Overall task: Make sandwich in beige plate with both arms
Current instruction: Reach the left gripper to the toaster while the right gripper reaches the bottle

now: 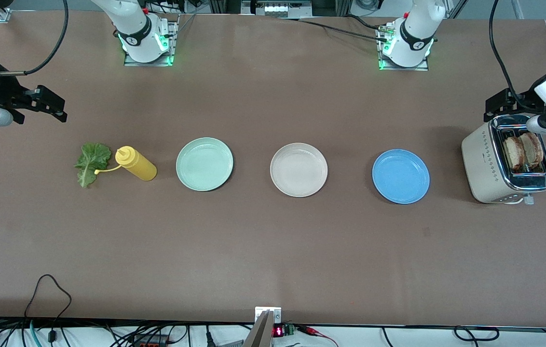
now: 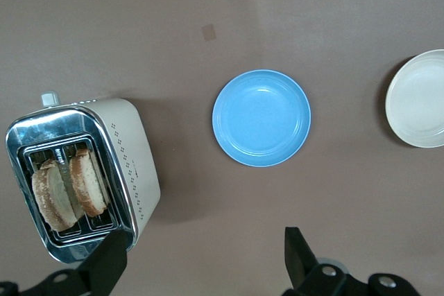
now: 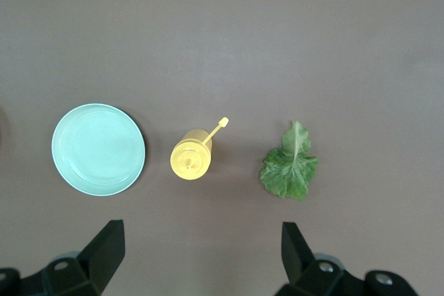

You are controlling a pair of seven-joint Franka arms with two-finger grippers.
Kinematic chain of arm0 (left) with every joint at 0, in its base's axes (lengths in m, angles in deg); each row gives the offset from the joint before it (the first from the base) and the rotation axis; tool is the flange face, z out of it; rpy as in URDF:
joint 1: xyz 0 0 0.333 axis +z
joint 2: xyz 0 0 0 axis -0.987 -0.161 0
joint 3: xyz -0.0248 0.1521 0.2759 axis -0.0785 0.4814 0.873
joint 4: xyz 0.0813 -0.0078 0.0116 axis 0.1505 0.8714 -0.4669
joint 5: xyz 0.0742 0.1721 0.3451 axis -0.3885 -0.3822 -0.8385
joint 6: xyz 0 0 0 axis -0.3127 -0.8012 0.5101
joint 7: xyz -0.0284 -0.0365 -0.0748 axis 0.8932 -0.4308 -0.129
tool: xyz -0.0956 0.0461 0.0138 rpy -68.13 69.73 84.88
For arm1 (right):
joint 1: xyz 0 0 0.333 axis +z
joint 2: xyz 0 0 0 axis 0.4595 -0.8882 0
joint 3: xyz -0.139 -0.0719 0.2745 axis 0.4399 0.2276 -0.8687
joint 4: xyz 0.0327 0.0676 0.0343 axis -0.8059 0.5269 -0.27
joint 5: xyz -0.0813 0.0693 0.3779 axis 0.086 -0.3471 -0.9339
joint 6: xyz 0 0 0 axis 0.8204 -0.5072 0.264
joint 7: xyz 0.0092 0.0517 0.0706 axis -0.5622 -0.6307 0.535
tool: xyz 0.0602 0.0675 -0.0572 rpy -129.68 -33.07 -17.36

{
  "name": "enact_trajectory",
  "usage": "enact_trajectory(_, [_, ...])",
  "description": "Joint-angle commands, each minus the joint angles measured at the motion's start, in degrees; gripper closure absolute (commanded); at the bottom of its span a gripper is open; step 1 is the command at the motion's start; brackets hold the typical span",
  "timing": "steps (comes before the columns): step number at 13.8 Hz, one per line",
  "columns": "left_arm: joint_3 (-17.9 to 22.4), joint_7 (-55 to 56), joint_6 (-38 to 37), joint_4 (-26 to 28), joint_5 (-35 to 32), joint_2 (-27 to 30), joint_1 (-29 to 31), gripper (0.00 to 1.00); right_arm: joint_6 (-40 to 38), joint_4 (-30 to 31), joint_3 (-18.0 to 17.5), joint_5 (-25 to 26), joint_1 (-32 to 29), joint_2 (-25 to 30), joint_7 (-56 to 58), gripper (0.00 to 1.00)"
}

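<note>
- Front view: nothing is assembled yet, by my judgement. My beige plate [image 1: 298,169] sits bare in the middle of the row, mint plate [image 1: 204,164] at its 9 o'clock, blue plate [image 1: 401,176] at its 3 o'clock, both bare too. Both bread slices [image 1: 523,152] stand in the toaster [image 1: 499,164] at the left arm's end of the table; the lettuce [image 1: 92,163] lies flat at the right arm's end, touching the tip of the yellow bottle [image 1: 136,164]. My left gripper [image 1: 507,103] hangs over the toaster's edge, my right gripper [image 1: 48,103] over bare table near the lettuce, both released and holding nothing.
- Left wrist view: my fingers [image 2: 107,265] are spread wide, empty. The toaster [image 2: 87,175] holds two slices [image 2: 69,188], one per slot. The blue plate [image 2: 261,117] is empty; the beige plate [image 2: 420,98] shows only partly, bare.
- Right wrist view: my fingers [image 3: 104,251] are spread, empty. Mint plate [image 3: 98,149], bottle [image 3: 192,157] and lettuce [image 3: 290,164] lie in a row. All remains: bread, lettuce, bread onto the beige plate.
</note>
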Motion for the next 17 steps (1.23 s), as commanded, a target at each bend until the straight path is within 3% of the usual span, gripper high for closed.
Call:
enact_trajectory(1, [-0.06, -0.87, -1.09, -1.19, -1.19, -0.36, -0.26, 0.00, -0.48, 0.27, -0.08, 0.74, 0.03, 0.90, -0.65, 0.00])
enact_trajectory(10, [0.12, -0.35, -1.09, -1.28, -1.20, -0.63, -0.17, 0.00, -0.48, 1.85, 0.27, 0.65, -0.68, 0.28, -0.74, 0.00])
enact_trajectory(14, [0.64, -0.26, -1.35, -4.97, -1.20, -3.96, -0.08, 0.00, -2.33, 3.09, 0.62, 0.73, -2.25, -1.38, 2.06, 0.00])
enact_trajectory(17, [0.56, -0.70, -2.23, -8.04, -7.93, -6.33, 0.44, 0.00, -3.56, 3.26, 0.62, 0.91, -4.53, -4.45, 4.27, 0.00])
